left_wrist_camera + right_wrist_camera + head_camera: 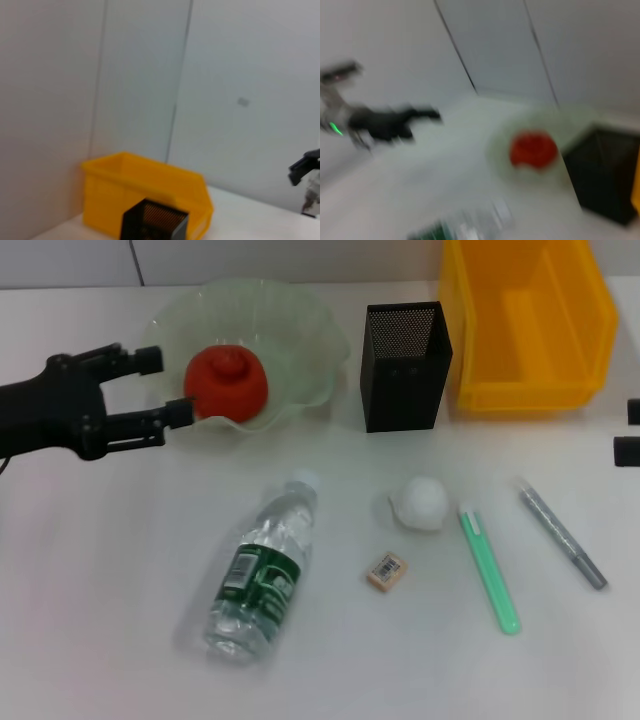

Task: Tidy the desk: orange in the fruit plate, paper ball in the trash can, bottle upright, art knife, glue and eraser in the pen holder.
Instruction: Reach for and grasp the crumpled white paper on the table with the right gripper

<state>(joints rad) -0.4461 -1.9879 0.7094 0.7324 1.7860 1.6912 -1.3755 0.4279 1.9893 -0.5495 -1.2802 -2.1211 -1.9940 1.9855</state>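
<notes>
The orange (226, 383) lies in the pale-green fruit plate (300, 335) at the back left. My left gripper (166, 386) is open and empty, its fingertips high above the desk. The bottle (262, 575) lies on its side at the front, cap pointing away. The paper ball (420, 503), the eraser (386, 571), a green art knife (489, 566) and a grey glue pen (562, 537) lie on the desk. The pen holder (403, 365) stands next to the yellow trash can (525, 325). My right gripper (628, 430) sits open at the right edge.
The white desk (100, 590) runs to a grey wall behind. The left wrist view shows the trash can (145, 192) and pen holder (155, 222). The blurred right wrist view shows the orange (533, 149) and the left gripper (395, 122).
</notes>
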